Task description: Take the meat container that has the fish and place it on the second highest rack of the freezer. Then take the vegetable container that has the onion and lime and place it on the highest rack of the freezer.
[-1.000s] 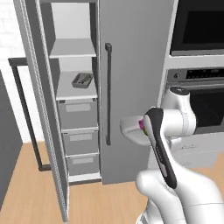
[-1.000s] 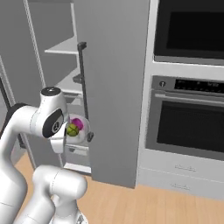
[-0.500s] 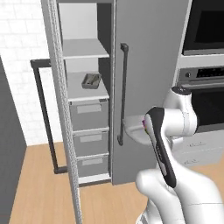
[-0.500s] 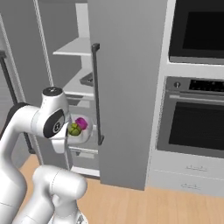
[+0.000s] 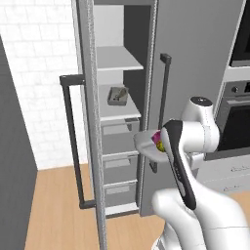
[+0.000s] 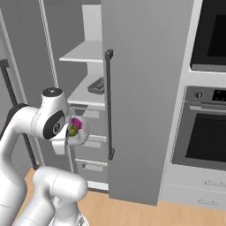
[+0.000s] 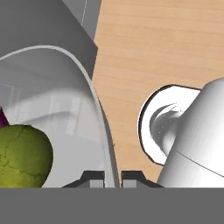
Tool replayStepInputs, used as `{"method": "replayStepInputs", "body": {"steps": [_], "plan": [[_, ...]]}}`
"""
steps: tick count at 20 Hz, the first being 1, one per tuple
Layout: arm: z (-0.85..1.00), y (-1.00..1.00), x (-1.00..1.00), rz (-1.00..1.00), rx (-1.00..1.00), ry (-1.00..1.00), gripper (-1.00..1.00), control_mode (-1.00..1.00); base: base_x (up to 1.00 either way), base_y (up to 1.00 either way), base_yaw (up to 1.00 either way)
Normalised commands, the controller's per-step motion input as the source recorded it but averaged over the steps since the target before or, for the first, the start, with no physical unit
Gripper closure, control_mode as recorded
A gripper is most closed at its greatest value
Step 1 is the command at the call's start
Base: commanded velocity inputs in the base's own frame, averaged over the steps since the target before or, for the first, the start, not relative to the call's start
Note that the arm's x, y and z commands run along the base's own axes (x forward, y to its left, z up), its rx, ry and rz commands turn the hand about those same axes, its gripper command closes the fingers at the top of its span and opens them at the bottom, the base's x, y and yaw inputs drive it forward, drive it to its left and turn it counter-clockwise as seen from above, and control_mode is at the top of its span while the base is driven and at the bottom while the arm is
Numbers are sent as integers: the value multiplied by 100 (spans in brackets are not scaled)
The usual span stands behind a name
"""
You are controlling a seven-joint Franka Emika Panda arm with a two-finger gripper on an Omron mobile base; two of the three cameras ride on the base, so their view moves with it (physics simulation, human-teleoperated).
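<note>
Gripper: the two dark fingertips of the gripper point(image 7: 112, 176) stand at the bottom centre of the hand view, pinched together on the thin rim of the pale grey, shallow, rounded-square vegetable container point(image 7: 94, 103).
Vegetable container: held up in the air in front of the arm, at centre right of the left base view point(image 5: 145, 145) and at centre left of the right base view point(image 6: 80, 136), just before the open grey freezer point(image 5: 195, 63).
Lime: the round dark green lime point(image 7: 22, 155) lies inside the dish, lower left of the hand view; in the right base view it sits beside the onion point(image 6: 72, 130).
Onion: the small purple-magenta onion point(image 6: 77, 122) shows in the dish; in the left base view it peeks out beside the arm point(image 5: 157, 138).
Meat container: the mid-grey rectangular tray point(image 5: 117, 95) rests on a pale freezer shelf, upper centre of the left base view, the second shelf down of those visible; its contents are too small to tell.
Freezer door: the open door with its dark bar handle point(image 5: 73, 141) stands at left of the left base view.
Floor: light wooden planks point(image 7: 157, 48) fill the upper right of the hand view.
</note>
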Motion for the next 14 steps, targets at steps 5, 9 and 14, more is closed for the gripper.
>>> {"method": "replayStepInputs", "body": {"steps": [5,9,14], "plan": [[0,0,0,0,0,0,100,100,62,2,0],[0,0,0,0,0,0,100,100,53,33,1],[0,0,0,0,0,0,100,100,42,51,2]]}}
